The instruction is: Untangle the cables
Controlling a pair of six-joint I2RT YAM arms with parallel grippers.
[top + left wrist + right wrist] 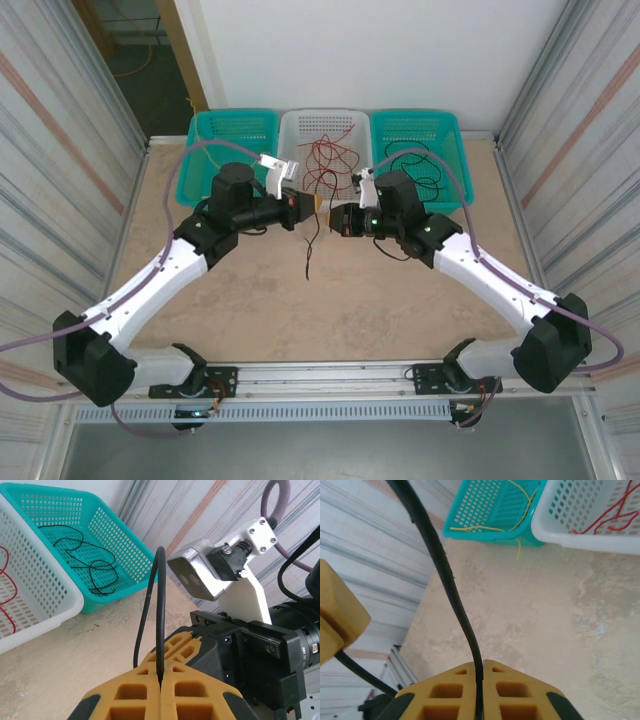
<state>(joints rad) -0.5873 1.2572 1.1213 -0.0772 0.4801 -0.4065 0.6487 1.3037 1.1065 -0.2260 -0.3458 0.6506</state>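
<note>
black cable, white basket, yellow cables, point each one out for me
black cable [160, 605]: left wrist view, on its upright stretch
white basket [326, 113]: top view, on its far rim
yellow cables [475, 528]: right wrist view, on the long level strand

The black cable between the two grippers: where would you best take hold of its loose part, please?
On the black cable, probably the straight tail running toward the near edge of the table, apart from everything else. Approach from the near side, jaws across the strand. The left gripper and right gripper are both shut on it, so one must release first.
</note>
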